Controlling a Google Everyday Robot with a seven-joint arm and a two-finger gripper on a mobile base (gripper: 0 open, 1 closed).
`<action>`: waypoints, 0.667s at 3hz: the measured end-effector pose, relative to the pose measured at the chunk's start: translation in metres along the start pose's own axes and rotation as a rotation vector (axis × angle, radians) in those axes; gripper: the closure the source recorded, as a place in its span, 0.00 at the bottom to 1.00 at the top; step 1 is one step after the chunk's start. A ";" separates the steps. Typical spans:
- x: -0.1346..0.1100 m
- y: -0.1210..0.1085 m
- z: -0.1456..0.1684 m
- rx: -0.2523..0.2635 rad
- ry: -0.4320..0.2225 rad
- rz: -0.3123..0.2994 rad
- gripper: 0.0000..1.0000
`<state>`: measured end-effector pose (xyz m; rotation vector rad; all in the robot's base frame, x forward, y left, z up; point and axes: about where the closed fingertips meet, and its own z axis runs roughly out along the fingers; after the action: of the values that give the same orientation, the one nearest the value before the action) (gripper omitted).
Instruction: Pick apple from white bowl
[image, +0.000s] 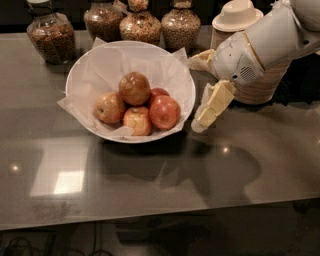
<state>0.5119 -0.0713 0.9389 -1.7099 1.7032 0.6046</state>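
Camera view: the white bowl (80, 70), lined with crinkled paper, sits on the dark bench (150, 195) left of centre. Five apples are heaped in its middle. The apple (164, 112) wanted is the glossy red-orange one at about four o'clock in the heap. It touches a duller brownish apple (134, 88) at its ten o'clock and a yellowish apple (137, 120) at its nine o'clock. A darker apple is partly hidden behind it.

The claw (206, 114) hangs outside the bowl, just beside the rim at the bowl's four o'clock, and its tip points down towards seven o'clock. It carries nothing. Seen edge-on, whether it is set wide or narrow I cannot tell. The white arm (265, 40) runs away from it towards two o'clock, in front of a stack of paper bowls (237, 15). Jars (50, 32) of grain line the bench at twelve o'clock.

The step in hand looks like the approach, with the apple not yet reached. The next move likely calls for lifting the claw over the rim towards nine o'clock, then coming down astride the red apple without snagging the paper or shoving its neighbours.
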 end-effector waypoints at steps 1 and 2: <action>0.002 -0.002 0.016 -0.006 0.041 -0.021 0.02; 0.004 -0.009 0.026 0.021 0.097 -0.043 0.11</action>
<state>0.5246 -0.0558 0.9188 -1.7818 1.7287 0.4896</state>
